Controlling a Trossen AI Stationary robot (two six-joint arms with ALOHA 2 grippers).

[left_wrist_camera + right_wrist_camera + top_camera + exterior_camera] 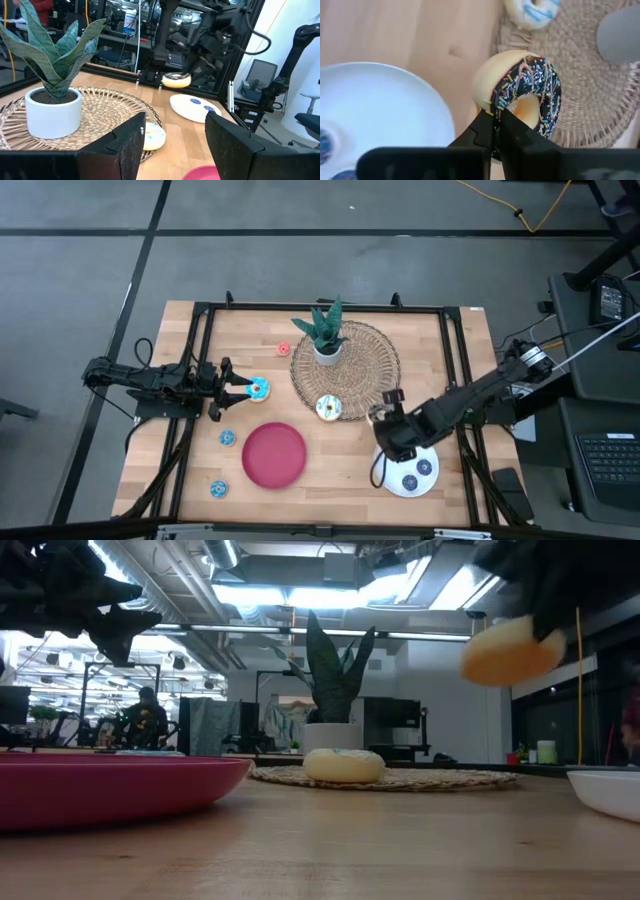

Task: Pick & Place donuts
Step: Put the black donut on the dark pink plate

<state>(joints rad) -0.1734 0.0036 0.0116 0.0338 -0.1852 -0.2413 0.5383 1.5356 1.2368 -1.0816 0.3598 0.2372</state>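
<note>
My right gripper [383, 417] hangs above the table between the woven mat [345, 365] and the white plate [412, 473]. It is shut on a chocolate-iced, sprinkled donut [525, 92], which shows in mid-air in the low view [510, 652]. A white-iced donut [328, 408] lies flat on the mat's near edge. A light-blue donut [259, 389] lies on the table just in front of my left gripper [240, 388], which points level with open, empty fingers [175, 125]. Two small blue donuts [425, 467] lie on the white plate. My right gripper pinches the chocolate donut's ring at the edge nearest the wrist [496, 107], between its two fingers. The fingers slant down from above. The donut is lifted clear and tilted on edge, its iced face turned toward the wrist camera.
A red plate [274, 455] sits near the table's front middle. A potted plant [326, 335] stands on the mat. Small blue donuts [228, 438] [218, 489] lie left of the red plate. A small red one [284, 349] lies at the far side, left of the mat.
</note>
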